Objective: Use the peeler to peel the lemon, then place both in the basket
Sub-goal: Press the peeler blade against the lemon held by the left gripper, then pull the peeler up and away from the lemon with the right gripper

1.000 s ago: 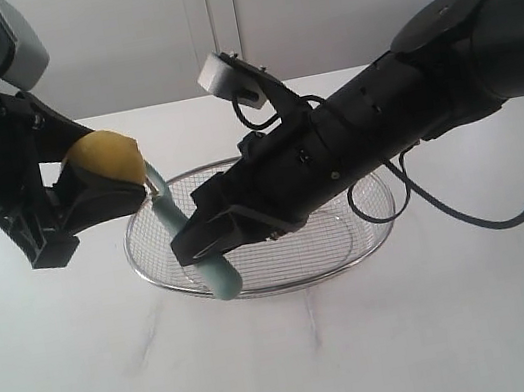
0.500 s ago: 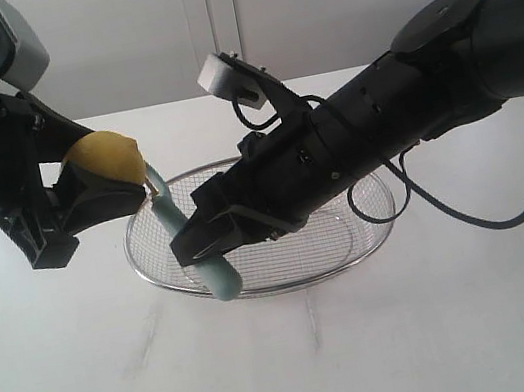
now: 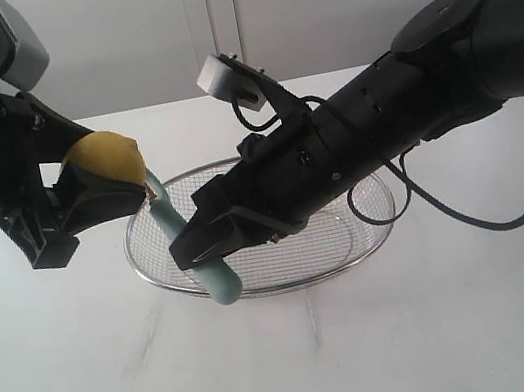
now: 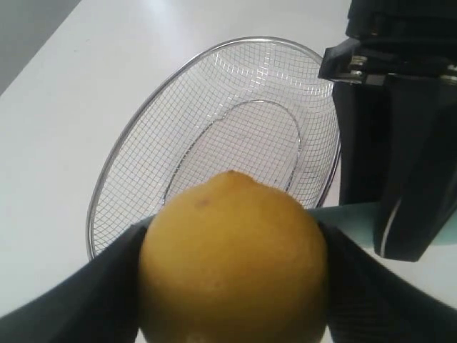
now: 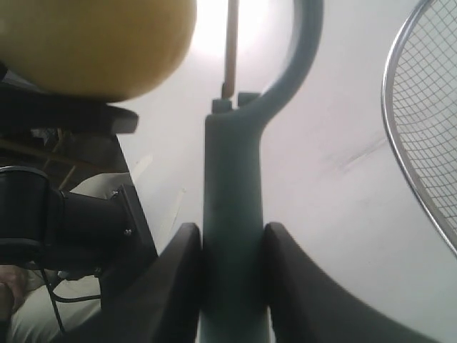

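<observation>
A round yellow lemon (image 3: 107, 154) is held up above the table at the left, with my left gripper (image 3: 98, 189) shut on it; it fills the left wrist view as the lemon (image 4: 234, 261) between the two black fingers. My right gripper (image 3: 200, 247) is shut on the pale teal handle of the peeler (image 3: 196, 253). The peeler's blade head touches the lemon's right side. In the right wrist view the peeler (image 5: 232, 214) sits between the jaws, its curved head beside the lemon (image 5: 93, 43). The wire mesh basket (image 3: 371, 238) stands on the table under my right arm.
The white table (image 3: 370, 349) spreads out in front of the basket and to both sides. My right arm (image 3: 409, 109) stretches across the basket from the right. The basket rim (image 4: 100, 193) lies just beyond the lemon in the left wrist view.
The right gripper and peeler have hardly moved. The left gripper and lemon have not moved.
</observation>
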`<state>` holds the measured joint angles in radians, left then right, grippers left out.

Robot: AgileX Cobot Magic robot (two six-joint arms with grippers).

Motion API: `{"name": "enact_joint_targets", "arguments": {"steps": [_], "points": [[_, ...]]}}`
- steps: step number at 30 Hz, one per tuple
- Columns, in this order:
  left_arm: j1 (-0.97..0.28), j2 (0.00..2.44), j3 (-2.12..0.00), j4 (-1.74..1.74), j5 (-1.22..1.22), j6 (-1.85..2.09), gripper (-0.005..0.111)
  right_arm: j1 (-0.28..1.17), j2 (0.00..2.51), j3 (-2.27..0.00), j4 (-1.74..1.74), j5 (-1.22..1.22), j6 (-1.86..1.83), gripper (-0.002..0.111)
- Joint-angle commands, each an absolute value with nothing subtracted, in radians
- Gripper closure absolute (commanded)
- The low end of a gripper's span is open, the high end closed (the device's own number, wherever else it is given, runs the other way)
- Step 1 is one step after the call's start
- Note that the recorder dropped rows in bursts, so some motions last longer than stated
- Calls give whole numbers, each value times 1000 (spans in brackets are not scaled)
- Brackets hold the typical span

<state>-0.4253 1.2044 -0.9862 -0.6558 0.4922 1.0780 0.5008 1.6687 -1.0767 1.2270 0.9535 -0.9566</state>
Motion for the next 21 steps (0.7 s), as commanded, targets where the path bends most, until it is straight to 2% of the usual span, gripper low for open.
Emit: {"name": "enact_joint_targets", "arguments": {"steps": [1,21], "points": [[-431,1199,-985,-672,500,1069,107,508,1665,-1085,1240,962,-966,108],[-431,1199,-985,-672,507,1069,107,478,1636,-1085,1242,972,-968,108]]}}
